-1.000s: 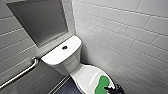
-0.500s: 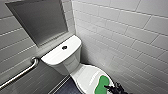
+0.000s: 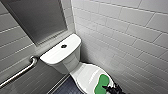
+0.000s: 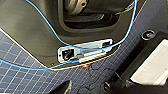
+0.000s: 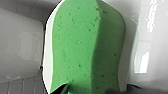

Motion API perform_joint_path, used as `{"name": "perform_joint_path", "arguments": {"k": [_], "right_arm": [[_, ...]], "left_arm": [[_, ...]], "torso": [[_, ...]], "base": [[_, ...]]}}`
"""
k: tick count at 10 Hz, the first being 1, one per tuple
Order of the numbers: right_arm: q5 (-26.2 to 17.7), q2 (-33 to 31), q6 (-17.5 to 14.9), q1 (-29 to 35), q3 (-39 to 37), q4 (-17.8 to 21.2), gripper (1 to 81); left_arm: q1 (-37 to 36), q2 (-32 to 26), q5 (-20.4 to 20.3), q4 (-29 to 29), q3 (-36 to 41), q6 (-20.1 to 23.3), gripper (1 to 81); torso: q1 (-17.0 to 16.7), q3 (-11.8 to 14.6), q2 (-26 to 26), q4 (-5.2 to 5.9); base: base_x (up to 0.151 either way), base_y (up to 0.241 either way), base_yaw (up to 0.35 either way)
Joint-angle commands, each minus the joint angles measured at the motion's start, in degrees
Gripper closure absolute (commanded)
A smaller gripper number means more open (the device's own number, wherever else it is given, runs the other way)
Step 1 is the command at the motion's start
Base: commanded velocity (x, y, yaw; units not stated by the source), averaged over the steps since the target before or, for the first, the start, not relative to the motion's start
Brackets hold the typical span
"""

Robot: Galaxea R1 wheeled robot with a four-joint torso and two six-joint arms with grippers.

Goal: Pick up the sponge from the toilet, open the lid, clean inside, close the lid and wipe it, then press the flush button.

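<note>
Item: sponge (image 3: pixel 103 82), green, lying on the closed lid of the toilet (image 3: pixel 85 72), toward the lid's 5 o'clock edge. The right tool (image 3: pixel 110 88) sits at the sponge's 5 o'clock end; whether it is clenched or released cannot be told. Step judged: pick-up, which next calls for a sure hold and a straight lift clear of the lid.

The toilet (image 3: pixel 62 53) is smooth, glossy white ceramic. The sponge (image 5: pixel 85 50) is matt green foam, pitted with small pores. Wall tiles (image 3: pixel 130 30) at upper right look glazed, faintly shiny. The grab bar (image 3: pixel 20 72) at lower left is polished metal. Floor tiles (image 4: pixel 22 80) are matt dark blue.
</note>
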Motion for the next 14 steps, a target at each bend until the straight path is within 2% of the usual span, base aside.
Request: {"name": "perform_joint_path", "arguments": {"k": [1, 5, 7, 8, 9, 10, 14], "right_arm": [[-1.37, -0.76, 0.08, 5.13, 0.03, -1.10, 1.0], [-1.28, 1.00, -0.35, 5.57, -2.87, -2.51, 1.0], [1.00, 1.96, -0.27, 5.57, -3.05, -2.68, 1.0], [1.35, 2.14, -0.27, 5.22, -2.18, -3.03, 1.0], [2.23, 2.14, -0.27, 4.78, -1.74, -3.56, 1.0], [2.76, 2.14, -0.09, 4.52, -1.91, -3.65, 1.0], [6.19, 2.14, 0.26, 3.29, -1.82, -6.72, 1.0]], "left_arm": [[2.82, -0.07, 5.45, -0.22, 0.68, -0.17, 1.0], [2.91, -0.33, 6.59, -0.75, 0.68, -0.17, 1.0], [2.99, -0.33, 6.68, -1.01, 0.60, -0.26, 1.0], [3.00, -0.42, 6.68, -1.27, 0.60, -0.26, 1.0], [3.00, -0.51, 6.68, -1.80, 0.60, -0.17, 1.0], [2.91, -0.51, 6.68, -1.80, 0.68, -0.17, 1.0], [3.00, -0.60, 6.77, -1.98, 0.68, -0.26, 1.0]], "torso": [[0.00, 0.00, 0.00, 0.00], [0.00, 0.00, 0.00, 0.00], [0.00, 0.00, 0.00, 0.00], [0.00, 0.00, 0.00, -1.39], [0.00, -5.07, 0.00, -2.35], [0.00, -0.30, 0.00, -0.41], [0.00, -1.53, 0.00, -0.68]], "base": [[0.000, 0.000, 0.000], [0.000, 0.000, 0.000], [0.000, 0.000, 0.000], [0.000, 0.000, 0.000], [0.000, 0.000, 0.000], [0.000, 0.000, 0.000], [0.000, 0.000, 0.000]]}}
